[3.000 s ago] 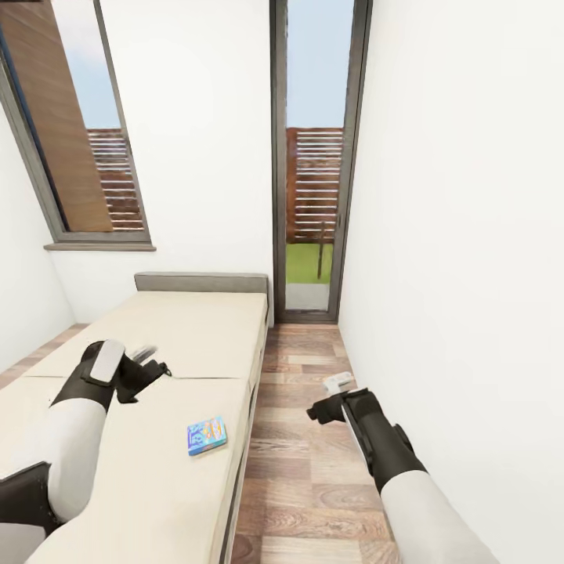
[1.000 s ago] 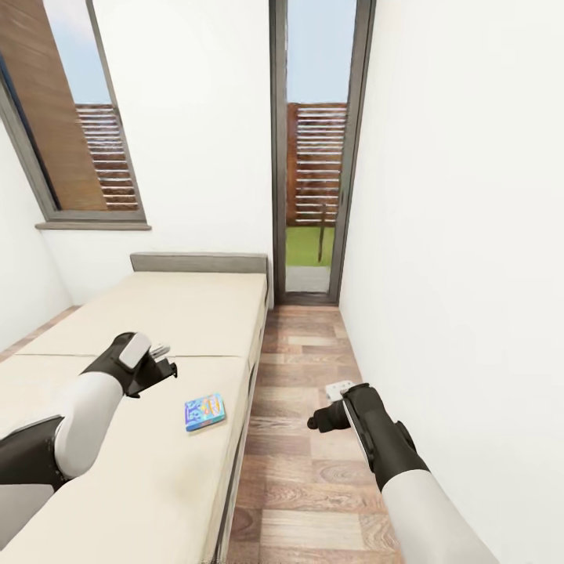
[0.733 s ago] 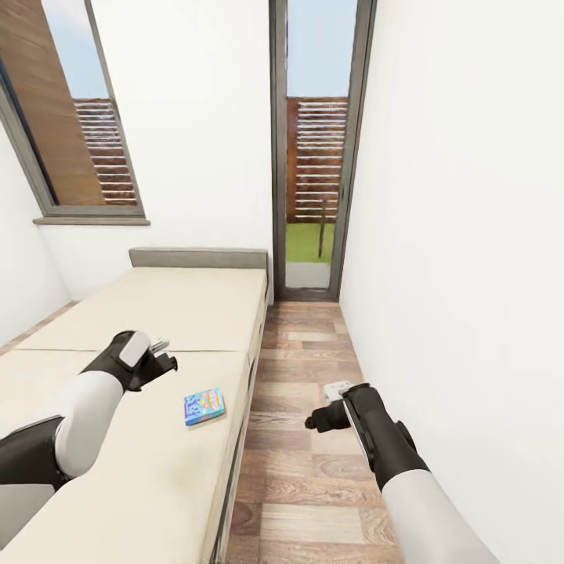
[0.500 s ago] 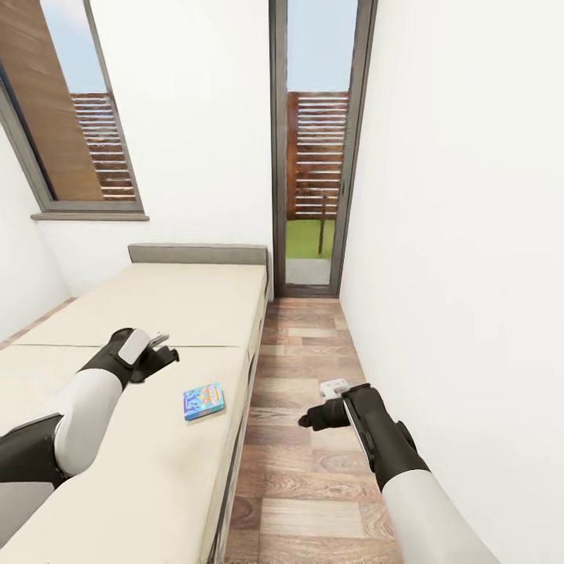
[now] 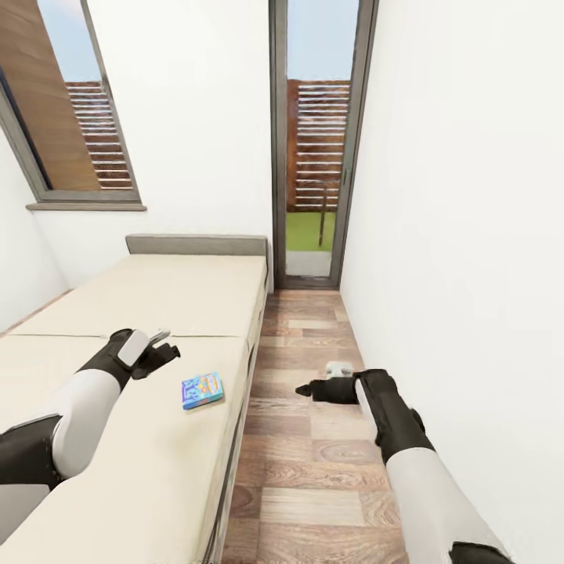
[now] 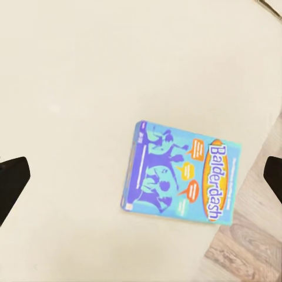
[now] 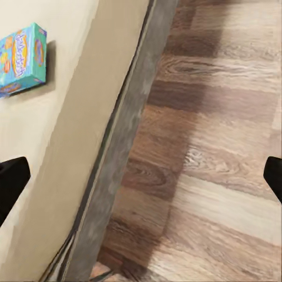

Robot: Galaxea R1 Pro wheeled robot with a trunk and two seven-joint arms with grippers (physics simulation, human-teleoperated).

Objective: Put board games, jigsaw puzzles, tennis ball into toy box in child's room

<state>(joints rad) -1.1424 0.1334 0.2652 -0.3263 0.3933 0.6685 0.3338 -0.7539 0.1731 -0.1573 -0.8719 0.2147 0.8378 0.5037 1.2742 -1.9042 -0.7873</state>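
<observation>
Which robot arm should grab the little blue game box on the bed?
Probably the left. The left pincer hangs open above the beige bed, close beside the small blue rectangular game box. The right pincer is over the wood plank floor, past the bed's edge.

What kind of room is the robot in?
Probably a bedroom: a long cream bed runs beside a wood plank floor, with a small blue game box lying on the bed and a tall glass door beyond.

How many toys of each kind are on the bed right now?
Board games: 1, the small blue box lying flat near the bed's floor-side edge
Jigsaw puzzles: 0
Tennis balls: 0
Total: 1
</observation>
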